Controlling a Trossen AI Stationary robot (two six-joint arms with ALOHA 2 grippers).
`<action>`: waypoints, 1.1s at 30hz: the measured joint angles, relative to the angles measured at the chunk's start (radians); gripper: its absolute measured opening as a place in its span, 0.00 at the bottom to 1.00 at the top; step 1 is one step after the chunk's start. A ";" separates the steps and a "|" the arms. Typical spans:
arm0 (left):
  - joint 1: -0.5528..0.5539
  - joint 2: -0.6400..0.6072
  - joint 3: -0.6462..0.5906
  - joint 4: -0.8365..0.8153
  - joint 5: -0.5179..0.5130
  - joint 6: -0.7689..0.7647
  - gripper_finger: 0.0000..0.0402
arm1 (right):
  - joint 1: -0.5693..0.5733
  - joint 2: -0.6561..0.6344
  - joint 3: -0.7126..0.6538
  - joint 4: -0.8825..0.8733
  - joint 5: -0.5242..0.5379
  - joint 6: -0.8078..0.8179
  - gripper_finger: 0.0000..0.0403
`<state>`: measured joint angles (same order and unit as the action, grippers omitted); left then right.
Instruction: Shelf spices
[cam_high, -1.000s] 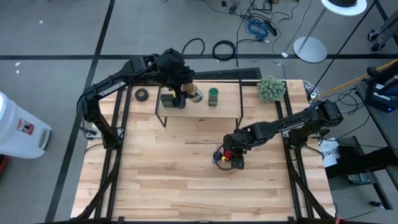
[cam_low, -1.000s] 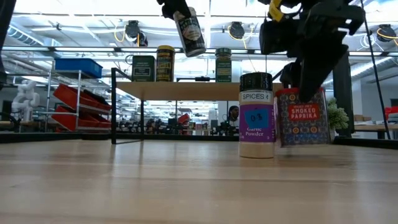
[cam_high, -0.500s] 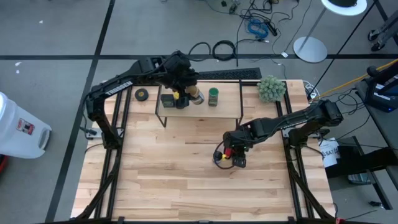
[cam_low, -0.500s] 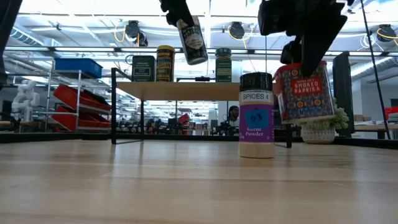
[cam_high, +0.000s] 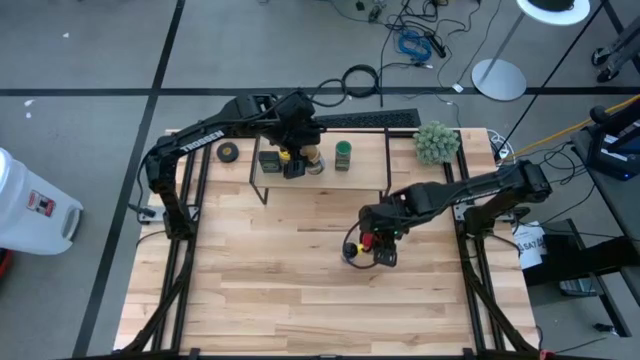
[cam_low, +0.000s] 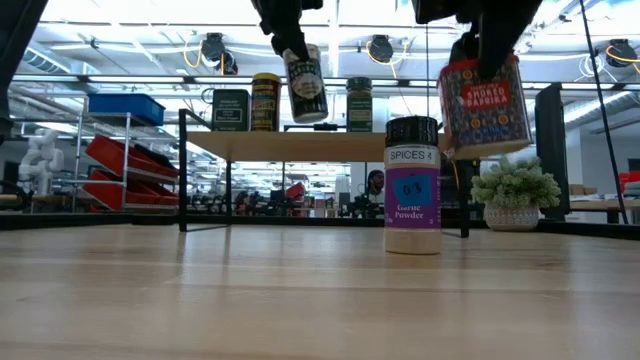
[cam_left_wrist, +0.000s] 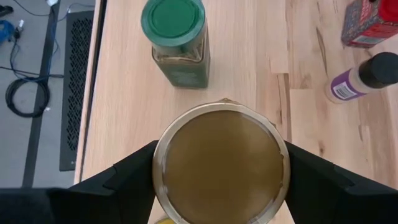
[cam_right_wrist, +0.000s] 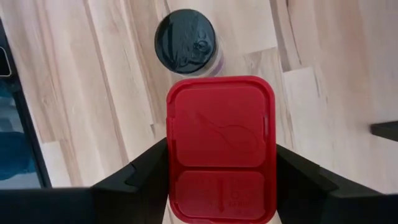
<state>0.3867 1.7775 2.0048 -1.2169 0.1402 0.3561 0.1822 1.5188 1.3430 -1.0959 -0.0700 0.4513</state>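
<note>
Two jars on shelf (cam_high: 300, 178), purple-label jar (cam_low: 412, 186) beside lifted red tin (cam_low: 484, 106)

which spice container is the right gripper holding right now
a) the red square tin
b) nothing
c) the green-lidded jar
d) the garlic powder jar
a: the right gripper is clamped on the red square tin, which the low view shows lifted off the table beside the garlic powder jar.

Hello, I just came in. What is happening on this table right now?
Two robot arms are putting spices on a shelf. The left gripper holds a tan-lidded jar above the shelf, where three containers already stand. The right gripper holds the red square tin in the air. A purple-labelled jar remains on the table.
</note>
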 joint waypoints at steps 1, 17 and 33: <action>0.001 0.000 0.000 -0.002 0.000 0.000 0.71 | 0.000 0.000 0.012 -0.009 0.000 -0.002 0.53; 0.015 0.052 0.000 -0.028 -0.009 0.001 0.71 | -0.074 0.000 0.239 -0.156 0.045 -0.056 0.53; 0.027 0.050 0.000 -0.076 -0.038 0.051 0.71 | -0.177 0.000 0.357 -0.181 0.065 -0.142 0.53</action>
<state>0.4141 1.8275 2.0048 -1.2934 0.1020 0.4073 0.0047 1.5185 1.7004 -1.2774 -0.0046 0.3093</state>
